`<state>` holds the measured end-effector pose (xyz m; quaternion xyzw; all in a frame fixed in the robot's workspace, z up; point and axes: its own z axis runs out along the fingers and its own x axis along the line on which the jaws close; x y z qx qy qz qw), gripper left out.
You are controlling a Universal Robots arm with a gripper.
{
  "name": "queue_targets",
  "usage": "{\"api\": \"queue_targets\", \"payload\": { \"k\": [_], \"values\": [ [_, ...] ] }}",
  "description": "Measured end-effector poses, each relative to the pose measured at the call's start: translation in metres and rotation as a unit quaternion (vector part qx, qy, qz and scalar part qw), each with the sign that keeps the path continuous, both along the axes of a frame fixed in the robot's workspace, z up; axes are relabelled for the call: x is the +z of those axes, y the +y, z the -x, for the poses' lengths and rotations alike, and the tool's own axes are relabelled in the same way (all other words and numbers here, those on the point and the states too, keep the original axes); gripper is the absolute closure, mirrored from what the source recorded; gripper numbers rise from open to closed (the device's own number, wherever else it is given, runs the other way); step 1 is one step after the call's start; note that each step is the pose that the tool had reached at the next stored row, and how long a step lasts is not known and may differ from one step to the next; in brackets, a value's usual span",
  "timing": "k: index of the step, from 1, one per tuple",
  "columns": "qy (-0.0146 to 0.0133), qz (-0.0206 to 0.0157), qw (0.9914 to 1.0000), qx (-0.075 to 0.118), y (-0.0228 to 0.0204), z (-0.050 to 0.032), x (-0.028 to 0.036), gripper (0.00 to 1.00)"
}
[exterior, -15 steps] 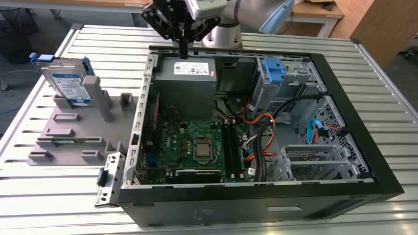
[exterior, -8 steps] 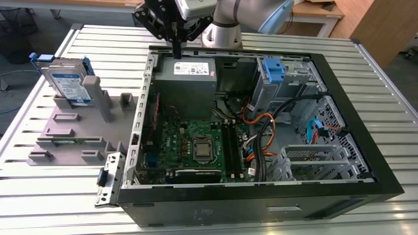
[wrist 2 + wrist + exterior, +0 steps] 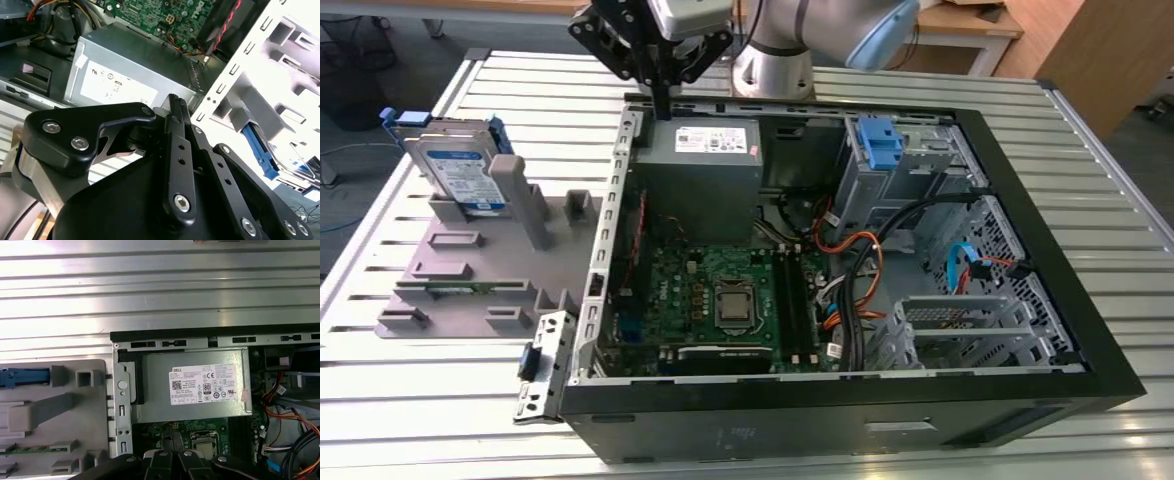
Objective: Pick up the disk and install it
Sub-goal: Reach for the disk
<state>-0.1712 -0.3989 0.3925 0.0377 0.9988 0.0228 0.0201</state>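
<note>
The disk (image 3: 462,167), silver with a white-and-blue label and a blue carrier frame, stands upright in a grey holder (image 3: 480,270) on the exterior view's left, outside the computer case. Its blue frame edge (image 3: 24,377) shows in the first wrist view. My gripper (image 3: 662,112) hangs over the case's back left corner, just above the power-supply box (image 3: 698,155), well to the right of the disk. Its black fingers (image 3: 175,102) are pressed together with nothing between them.
The open computer case (image 3: 1067,330) lies on a slatted metal table (image 3: 1107,150). Inside are the green motherboard (image 3: 720,300), orange and black cables (image 3: 854,260), a drive cage (image 3: 961,325) and a small upright blue latch (image 3: 881,145). The power supply (image 3: 192,385) lies below my wrist.
</note>
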Motion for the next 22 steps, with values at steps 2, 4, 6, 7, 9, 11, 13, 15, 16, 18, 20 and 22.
{"api": "queue_targets", "payload": {
  "k": [2, 4, 6, 7, 9, 11, 13, 15, 16, 18, 20, 22],
  "values": [
    [-0.0006, 0.0000, 1.00000, 0.000, 0.0000, 0.0040, 0.0000, 0.89],
    [-0.0012, -0.0003, 1.00000, 0.000, 0.0000, 0.0078, -0.0001, 0.89],
    [-0.0016, -0.0006, 1.00000, 0.000, 0.0000, 0.0117, -0.0001, 0.89],
    [-0.0019, -0.0007, 1.00000, 0.000, 0.0000, 0.0136, -0.0002, 0.89],
    [-0.0024, -0.0009, 1.00000, 0.000, 0.0000, 0.0175, -0.0003, 0.89],
    [-0.0029, -0.0010, 1.00000, 0.000, 0.0000, 0.0213, -0.0003, 0.89],
    [-0.0035, -0.0011, 0.99999, 0.000, 0.0000, 0.0254, -0.0003, 0.89],
    [-0.0041, -0.0012, 0.99999, 0.000, 0.0000, 0.0294, -0.0004, 0.89],
    [-0.0045, -0.0013, 0.99999, 0.000, 0.0000, 0.0318, -0.0004, 0.89],
    [-0.0053, -0.0014, 0.99998, 0.000, 0.0000, 0.0368, -0.0005, 0.89],
    [-0.0062, -0.0016, 0.99998, 0.000, 0.0000, 0.0418, -0.0007, 0.89],
    [-0.0068, -0.0019, 0.99997, 0.000, 0.0000, 0.0459, -0.0008, 0.89]
  ]
}}
